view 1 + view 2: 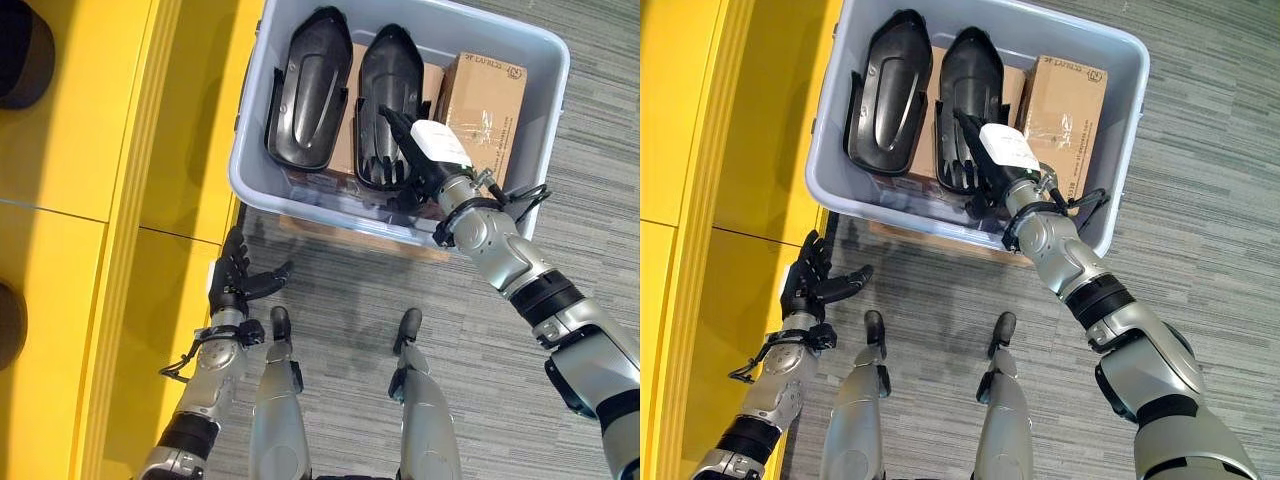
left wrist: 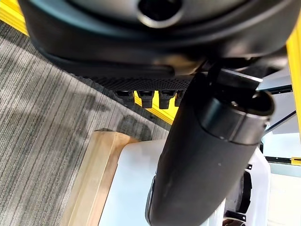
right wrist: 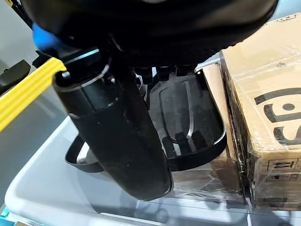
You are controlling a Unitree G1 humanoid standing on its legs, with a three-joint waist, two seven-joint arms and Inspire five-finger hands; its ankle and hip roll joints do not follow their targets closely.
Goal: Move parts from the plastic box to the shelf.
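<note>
Grey striped carpet [image 1: 350,320] covers the floor, with a yellow shelf [image 1: 90,200] along the robot's left. On a wooden board [image 2: 89,179] sits a pale grey plastic box [image 1: 262,180] holding two black moulded parts and cardboard boxes. One part [image 1: 310,85] lies at the box's left side, the other part [image 1: 390,100] just beside it, and a cardboard box [image 1: 490,100] stands at the right. The right hand [image 1: 425,150] reaches over the box's near wall, its fingers straight and its white-covered back on top, lying over the near end of the second part; whether it touches the part cannot be told. The left hand [image 1: 235,280] hangs above the carpet near the shelf, outside the box, fingers spread and relaxed, holding nothing.
</note>
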